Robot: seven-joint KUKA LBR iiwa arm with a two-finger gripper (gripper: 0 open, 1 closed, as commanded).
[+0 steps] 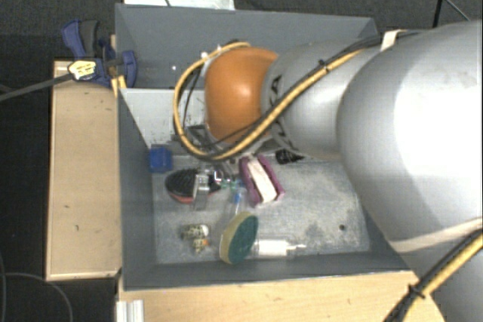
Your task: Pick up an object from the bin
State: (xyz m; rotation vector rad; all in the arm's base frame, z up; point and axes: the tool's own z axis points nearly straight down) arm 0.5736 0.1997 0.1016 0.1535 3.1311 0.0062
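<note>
My gripper [202,186] reaches down from under the orange cover into the left half of the bin. It stands right against a black oval thing with a red underside [179,185], which lies just to its left. A small blue cube [159,159] sits a little farther back by the left wall. To the right of the gripper lies a purple and white block [262,179], with a thin clear bluish piece [236,197] beside it.
Near the front wall lie a round green-faced disc [240,237] with a white handle [279,246] and a small metal-and-tan trinket [196,235]. The arm covers the bin's right and back. Bare floor shows at the front right.
</note>
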